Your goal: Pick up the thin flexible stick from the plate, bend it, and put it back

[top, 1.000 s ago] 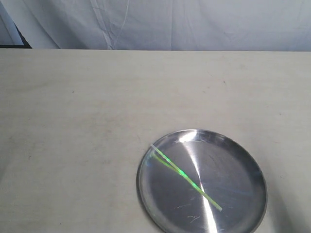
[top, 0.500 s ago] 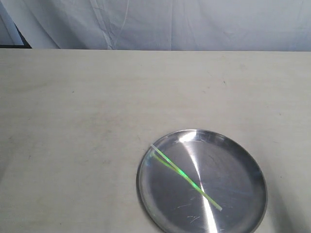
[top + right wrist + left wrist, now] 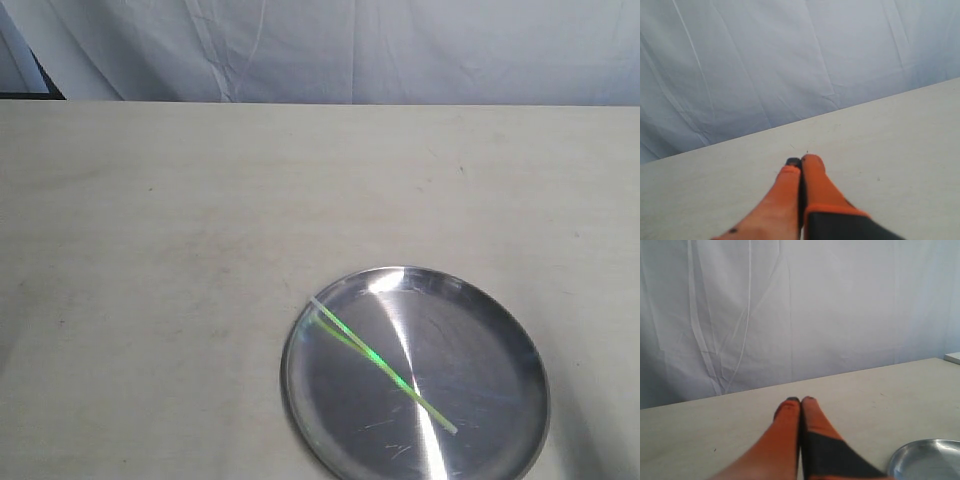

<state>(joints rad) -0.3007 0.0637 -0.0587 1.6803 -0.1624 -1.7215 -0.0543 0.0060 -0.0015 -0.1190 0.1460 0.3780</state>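
Here, straight yellow-green stick on plate

1. The left gripper is a pair of smooth, tapering orange fingers with small dark tips; one finger carries a large black panel.
2. The right gripper has matching orange fingers, one black-tipped, one with a tiny dark dot, and a black base section.

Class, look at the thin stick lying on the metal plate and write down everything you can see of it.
The thin flexible stick is a very slim, straight rod, translucent yellow-green like plastic, brightest green near its middle, with pale whitish tips. It lies unbent, slanting across the plate, one tip at the rim, the other inside. Only the plate touches it.
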